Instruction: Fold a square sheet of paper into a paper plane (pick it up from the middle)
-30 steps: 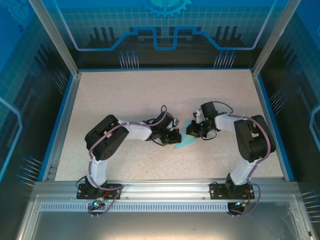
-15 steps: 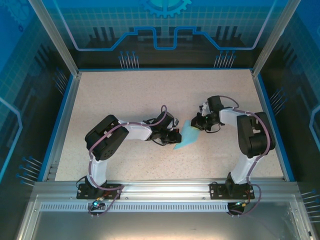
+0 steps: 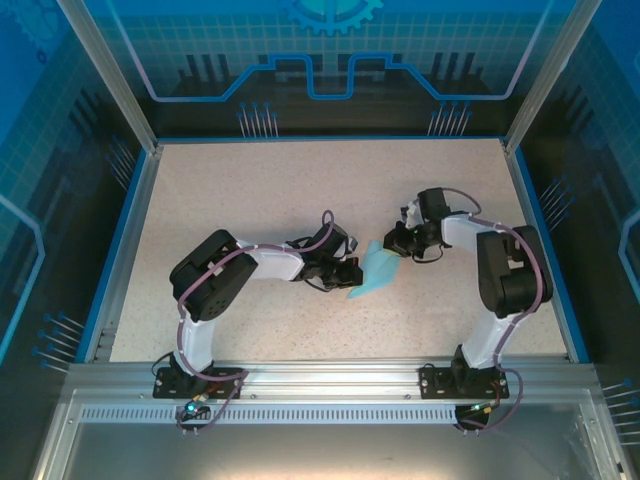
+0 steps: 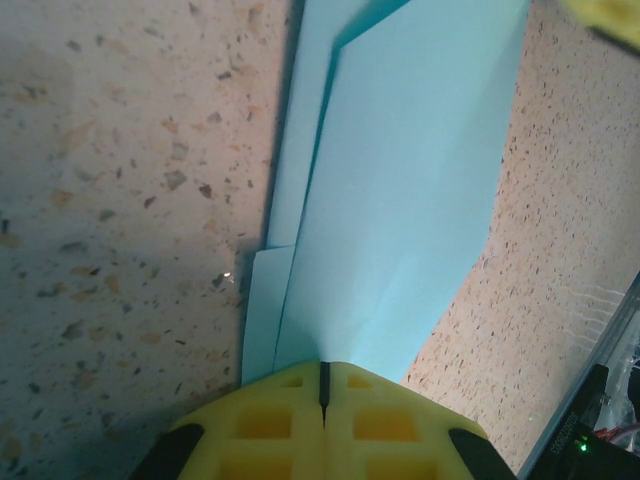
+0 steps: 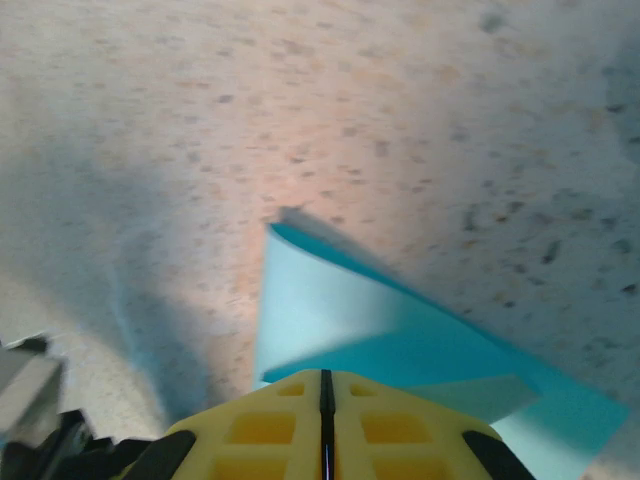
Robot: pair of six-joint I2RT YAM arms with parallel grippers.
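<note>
Our left gripper (image 4: 323,385) pinches the paper plane (image 4: 400,200) at its left side. The right gripper (image 5: 325,385), closed but not holding it, we should move gently, with the layers aligned.

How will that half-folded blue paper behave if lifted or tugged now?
The folded sheet is probably very light and floppy: thin layers fan apart at its edge. Its free corner seems lifted off the table beside the right gripper, so it will likely sag or flutter. Pinched by the left gripper, it may tear or crease if pulled.
</note>
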